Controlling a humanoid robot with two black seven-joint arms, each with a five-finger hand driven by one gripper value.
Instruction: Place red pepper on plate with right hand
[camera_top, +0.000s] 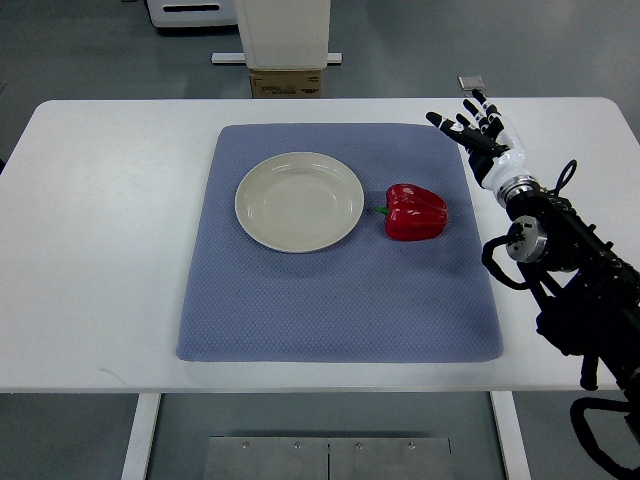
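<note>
A red pepper (415, 212) with a green stem lies on its side on the blue-grey mat (335, 300), just right of the cream plate (299, 200). The plate holds nothing. My right hand (470, 124) hovers over the mat's far right corner, fingers spread and open, holding nothing. It is to the right of and beyond the pepper, apart from it. The left arm does not show.
The mat lies on a white table (110, 250). A small grey square object (471, 82) sits at the table's far edge behind my hand. A cardboard box (288, 82) and a white stand are on the floor beyond the table.
</note>
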